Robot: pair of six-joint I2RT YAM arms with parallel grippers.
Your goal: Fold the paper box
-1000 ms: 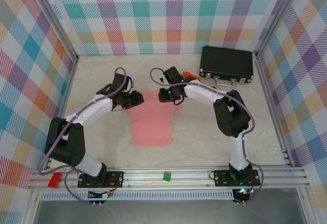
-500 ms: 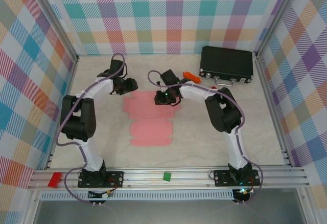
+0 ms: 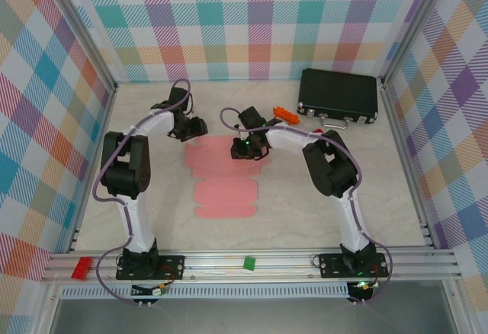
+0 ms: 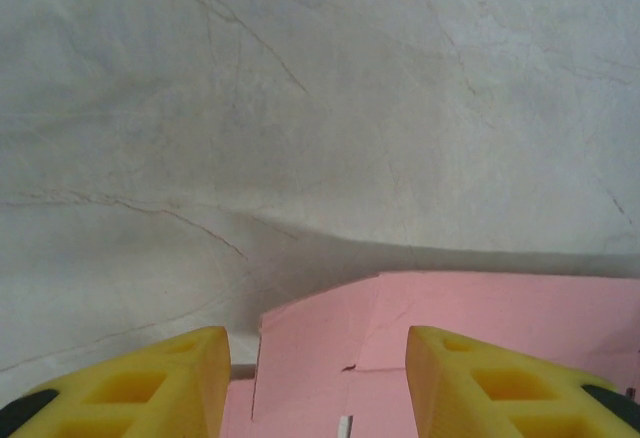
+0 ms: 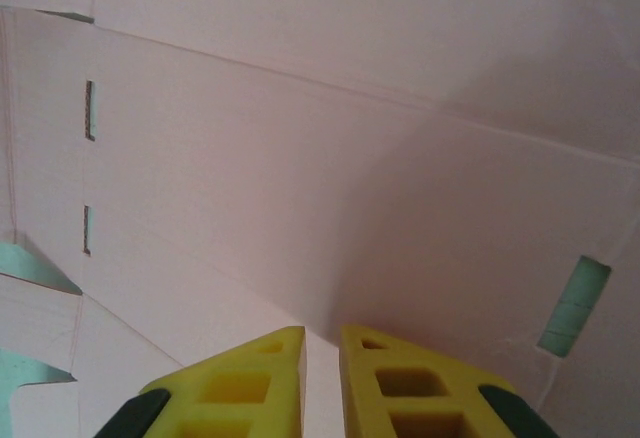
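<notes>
The left pincer (image 4: 315, 334) stands open, its yellow fingers (image 4: 170, 373) wide apart with nothing between them, low over the far left corner of the paper box (image 4: 480, 323). The right pincer (image 5: 322, 336) has its yellow fingers (image 5: 250, 378) drawn almost together, leaving a thin slit. Whether any card is pinched there cannot be told.

From above, a small red block (image 3: 81, 265) and a small green block (image 3: 248, 261) sit on the near metal rail (image 3: 305, 261). Beyond it, the paper box (image 3: 225, 189), a flat die-cut sheet of plain pink thin card, lies mid-table on the pale marbled tabletop (image 3: 366, 197). The right pincer (image 3: 245, 148) is over the sheet's far end, and the left pincer (image 3: 194, 126) is at its far left edge. Farther back lie a small orange piece (image 3: 283, 112) and a black rectangular case (image 3: 338, 94).
</notes>
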